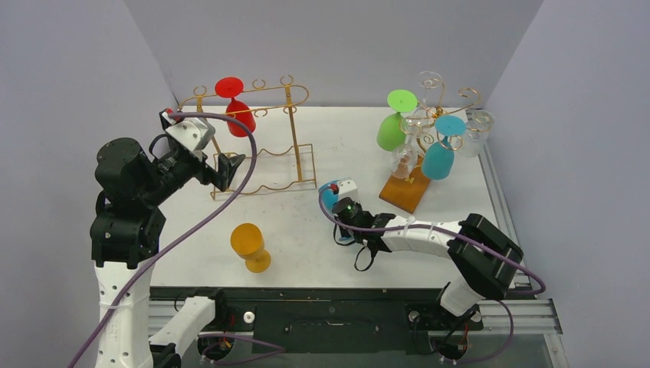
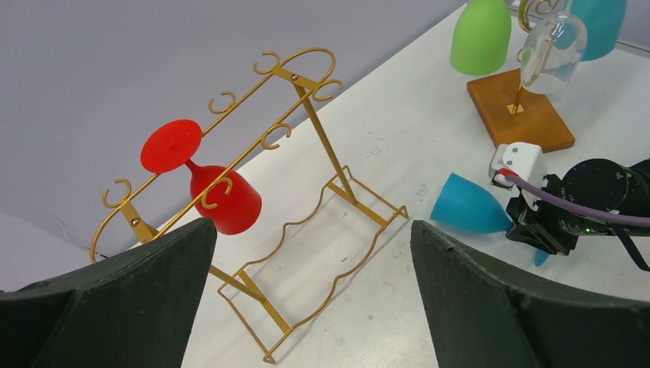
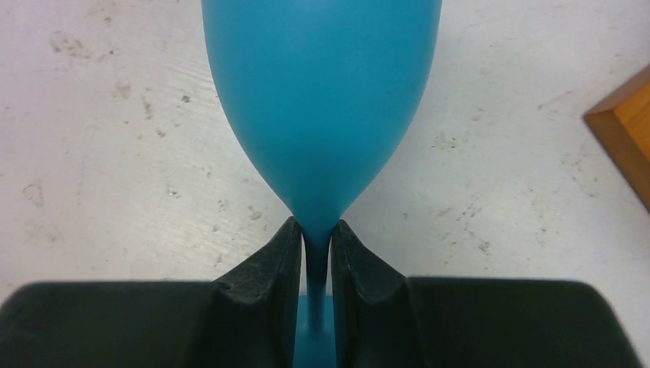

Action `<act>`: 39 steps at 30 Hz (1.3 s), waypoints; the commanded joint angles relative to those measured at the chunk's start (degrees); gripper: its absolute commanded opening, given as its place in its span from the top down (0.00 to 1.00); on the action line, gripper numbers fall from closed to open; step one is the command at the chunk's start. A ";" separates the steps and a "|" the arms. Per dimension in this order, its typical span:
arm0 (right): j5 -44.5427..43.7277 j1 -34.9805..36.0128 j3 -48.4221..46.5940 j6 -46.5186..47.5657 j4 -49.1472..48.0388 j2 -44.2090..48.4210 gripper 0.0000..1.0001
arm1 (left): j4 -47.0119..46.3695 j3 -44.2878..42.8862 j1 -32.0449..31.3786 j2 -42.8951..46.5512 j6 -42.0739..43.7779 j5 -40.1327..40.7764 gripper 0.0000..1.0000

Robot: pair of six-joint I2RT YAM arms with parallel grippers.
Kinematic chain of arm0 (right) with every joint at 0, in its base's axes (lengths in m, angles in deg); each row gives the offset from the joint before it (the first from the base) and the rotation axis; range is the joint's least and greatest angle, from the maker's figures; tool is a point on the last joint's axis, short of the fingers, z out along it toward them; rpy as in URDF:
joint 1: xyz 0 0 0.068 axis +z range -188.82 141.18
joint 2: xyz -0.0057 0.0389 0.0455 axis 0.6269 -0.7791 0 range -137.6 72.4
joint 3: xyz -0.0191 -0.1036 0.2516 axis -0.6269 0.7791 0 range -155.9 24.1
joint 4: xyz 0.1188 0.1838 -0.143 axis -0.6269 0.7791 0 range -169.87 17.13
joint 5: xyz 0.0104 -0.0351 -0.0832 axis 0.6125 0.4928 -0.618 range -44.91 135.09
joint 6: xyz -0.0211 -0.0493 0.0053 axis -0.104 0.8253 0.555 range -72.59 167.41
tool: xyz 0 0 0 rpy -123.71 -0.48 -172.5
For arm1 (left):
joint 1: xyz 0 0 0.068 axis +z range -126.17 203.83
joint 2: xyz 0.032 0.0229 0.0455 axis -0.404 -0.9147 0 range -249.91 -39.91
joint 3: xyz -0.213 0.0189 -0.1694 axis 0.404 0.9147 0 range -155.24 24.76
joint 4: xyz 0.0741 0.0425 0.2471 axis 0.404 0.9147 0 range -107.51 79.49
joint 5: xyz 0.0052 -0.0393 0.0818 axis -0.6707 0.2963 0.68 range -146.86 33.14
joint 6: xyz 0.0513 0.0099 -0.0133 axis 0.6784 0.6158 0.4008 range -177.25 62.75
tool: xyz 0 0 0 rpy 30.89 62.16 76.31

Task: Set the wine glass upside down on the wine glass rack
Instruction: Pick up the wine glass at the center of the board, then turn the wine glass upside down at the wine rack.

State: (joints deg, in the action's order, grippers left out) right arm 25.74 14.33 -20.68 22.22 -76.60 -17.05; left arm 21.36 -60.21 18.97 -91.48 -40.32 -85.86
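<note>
Black fingers (image 3: 280, 264) of the right gripper (image 3: 314, 230) sit closest, pinched from both sides on the thin stem of the blue wine glass (image 3: 322, 100), just below where the bowl narrows. Seen from above, the white table (image 1: 337, 153) carries everything. At the back left stands a gold wire rack (image 1: 260, 138), with a red glass (image 1: 238, 115) hanging from it bowl down, foot up. At the back right a second rack on a wooden base (image 1: 405, 192) holds a green glass (image 1: 392, 130), a teal glass (image 1: 439, 157) and two clear glasses (image 1: 404, 157), all upside down. The left arm is raised beside the gold rack, and the left gripper (image 1: 230, 169) has its fingers spread wide with nothing between them; its own camera looks past them at the rack (image 2: 306, 100) and the red glass (image 2: 222, 199). The right arm reaches low across the middle of the table, and the right gripper (image 1: 345, 222) grasps the blue wine glass (image 1: 329, 195). That glass lies on its side near the table's centre, between the two racks, its long axis running level from the gripper toward the back left, the open mouth (image 2: 448, 201) facing the gold rack and the foot behind the fingers. I cannot tell whether the bowl touches the table. An orange glass (image 1: 250, 244) sits apart near the front edge.
</note>
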 commanded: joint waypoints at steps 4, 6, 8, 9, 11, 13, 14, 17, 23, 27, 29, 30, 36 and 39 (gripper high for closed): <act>9.23 -0.69 -3.70 -1.42 -0.54 0.24 0.98 | 2.56 -0.60 0.29 1.80 3.37 -4.42 0.04; 10.73 -1.15 -4.12 -1.39 -0.58 -0.10 1.00 | 3.62 -0.31 0.29 2.27 4.68 -5.82 0.04; 12.23 -1.45 -4.18 -0.85 -0.84 1.00 1.00 | 3.96 0.08 0.30 2.88 5.66 -7.23 0.04; 12.86 -1.49 -4.17 -0.19 -0.92 1.92 1.00 | 4.11 0.22 0.29 3.10 6.04 -7.87 0.04; 14.50 -1.67 -4.42 1.96 -0.26 4.85 1.00 | 4.73 0.40 0.29 3.23 6.53 -9.18 0.04; 17.37 -1.99 -5.17 4.30 1.08 8.59 1.00 | 6.15 0.46 0.29 3.23 8.19 -11.14 0.04; 18.66 -2.39 -5.89 4.85 2.19 10.38 1.00 | 7.22 0.80 0.30 3.35 9.83 -12.10 0.04; 25.94 -4.91 -8.91 3.40 5.28 16.36 1.00 | 7.61 3.19 0.29 4.92 16.41 -13.45 0.03; 35.26 -8.14 -14.52 -7.94 2.03 23.67 0.99 | 6.69 4.40 0.34 7.75 20.41 -17.00 0.03; 41.58 -7.36 -15.92 -17.13 -11.38 23.97 0.96 | 1.56 7.68 0.29 11.26 20.48 -19.92 0.04; 44.85 -6.49 -18.51 -18.26 -14.09 22.45 0.96 | -4.45 9.81 0.29 13.16 18.61 -19.14 0.04; 45.94 -6.05 -19.91 -17.58 -13.55 21.84 0.96 | -6.38 10.01 0.29 13.44 17.49 -19.10 0.04; 49.54 -5.04 -28.87 -2.42 4.75 20.79 0.96 | 2.18 2.65 0.31 10.34 19.89 -27.03 0.01; 54.34 -5.92 -32.82 4.72 14.53 19.78 0.95 | -3.26 1.44 0.29 9.19 7.04 -27.61 0.00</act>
State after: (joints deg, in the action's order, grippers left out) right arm 72.99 8.91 -47.12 15.33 -73.91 3.04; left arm 22.21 -55.60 19.01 -80.22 -22.60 -108.87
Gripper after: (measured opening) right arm 0.136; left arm 0.993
